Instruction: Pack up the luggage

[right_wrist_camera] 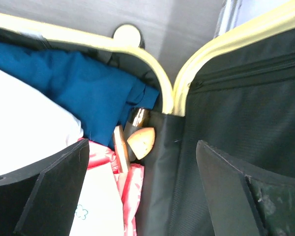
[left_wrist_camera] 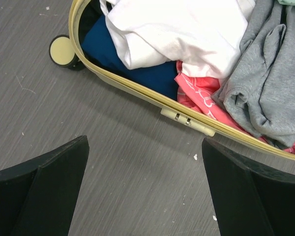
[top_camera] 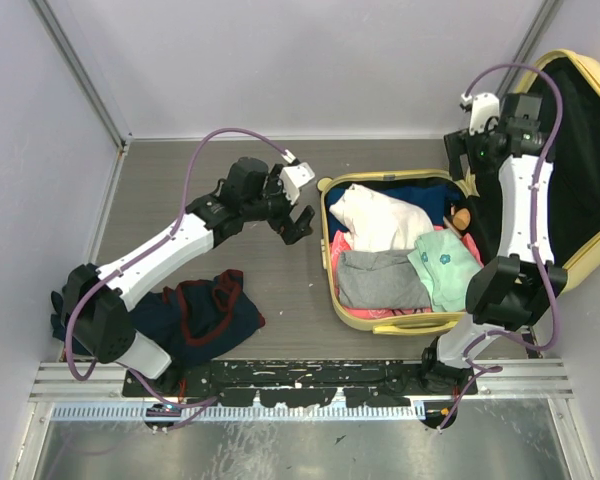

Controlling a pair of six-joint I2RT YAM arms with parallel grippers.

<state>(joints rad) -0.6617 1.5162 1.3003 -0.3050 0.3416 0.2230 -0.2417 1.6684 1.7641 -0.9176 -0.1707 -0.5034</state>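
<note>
- The luggage (top_camera: 365, 321) is laid open at the right of the bench (top_camera: 210, 175). Its base is flat, with the long axis running near to far, and the black-lined lid (top_camera: 585, 170) is stood up along the right side.
- The base is filled almost to the rim. A white garment (top_camera: 380, 215) is piled at the far end over a blue garment (top_camera: 420, 190), and a grey garment (top_camera: 380, 278) and a mint garment (top_camera: 445, 265) are laid at the near end.
- The right gripper (right_wrist_camera: 142, 196) is held over the far right corner by the hinge, spread wide with nothing between its fingers. A small tan item (right_wrist_camera: 140, 140) is tucked below it; its kind cannot be told.
- The left gripper (top_camera: 298, 222) is placed just left of the luggage's far left corner, also spread wide and empty.
- 1 dark garment (top_camera: 215, 310) is left on the bench at the near left, beside the left arm's base. The left arm is judged the nearer to it, and the luggage lies to that garment's right.
</note>
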